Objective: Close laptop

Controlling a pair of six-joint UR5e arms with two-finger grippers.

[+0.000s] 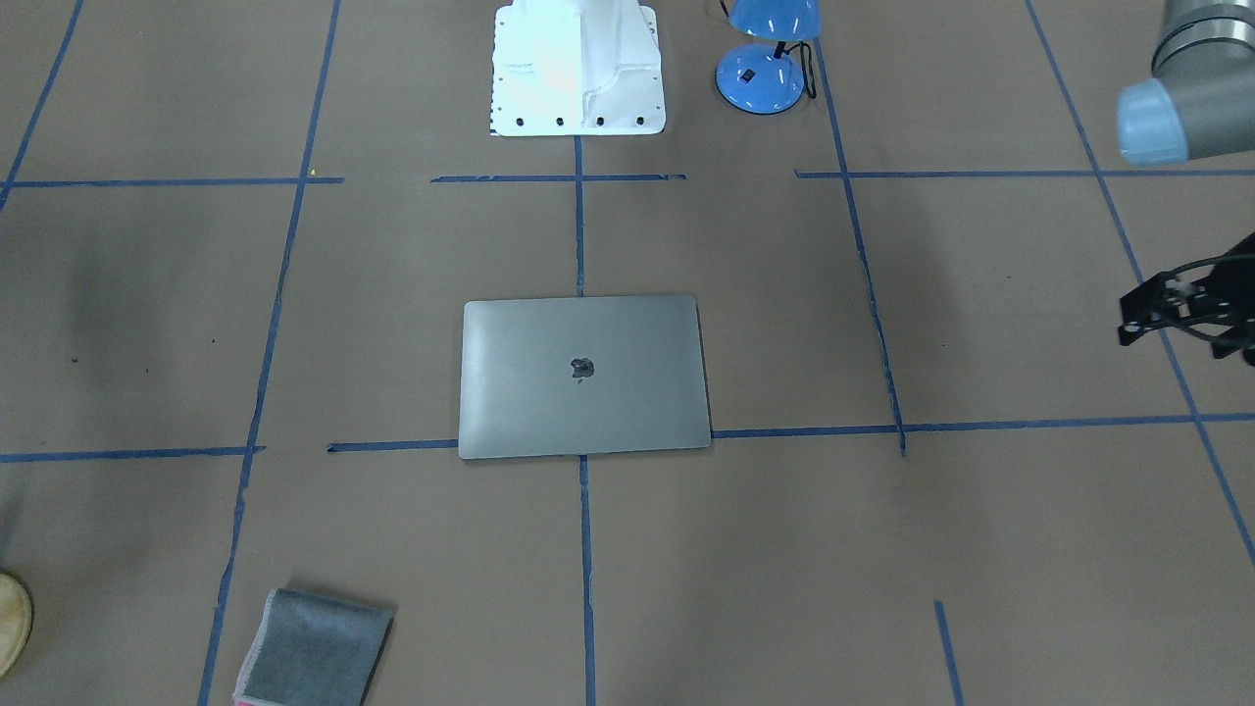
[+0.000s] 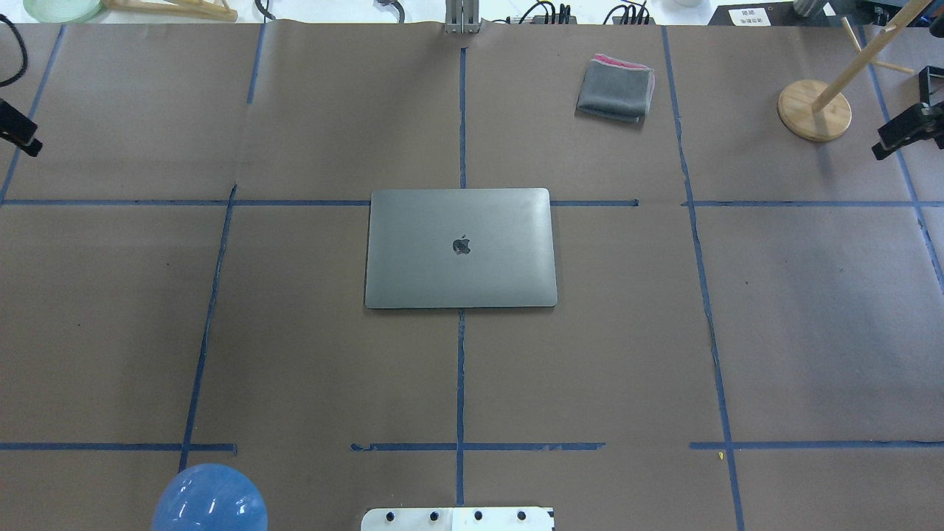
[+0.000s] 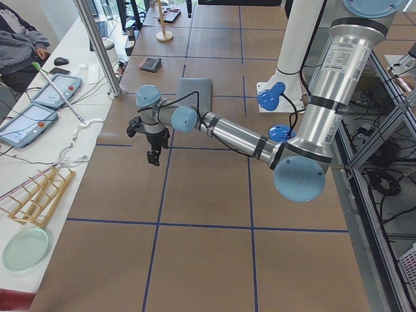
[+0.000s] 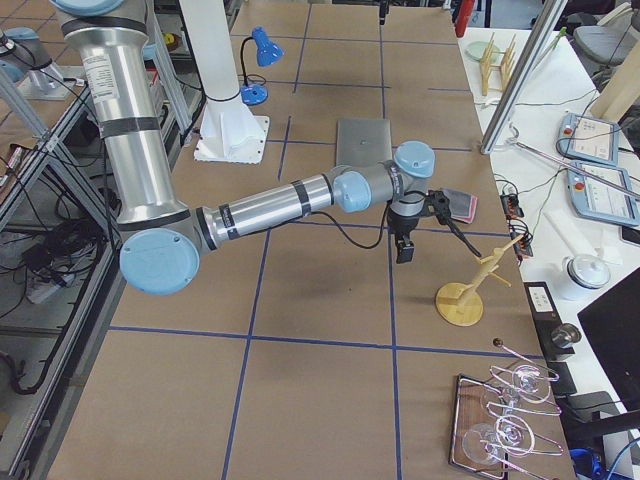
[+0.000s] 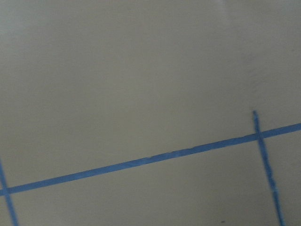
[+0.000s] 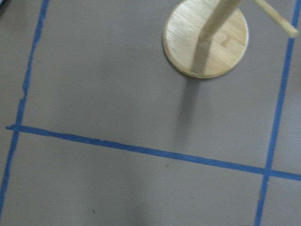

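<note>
The space-grey laptop (image 2: 461, 247) lies flat in the middle of the table with its lid down and the dark apple logo facing up; it also shows in the front view (image 1: 583, 376). My left gripper (image 2: 31, 147) hangs over the far left edge of the table, well away from the laptop, and also shows in the front view (image 1: 1129, 331). My right gripper (image 2: 881, 151) hangs over the far right edge, next to a wooden stand. Both grippers look open and empty. The wrist views show only the table and, in the right one, the wooden stand.
A folded grey cloth (image 2: 616, 90) lies at the far side, right of centre. A wooden stand with a round base (image 2: 813, 110) is at the far right. A blue desk lamp (image 2: 210, 500) stands near the robot base (image 2: 457, 518). Blue tape lines cross the brown table.
</note>
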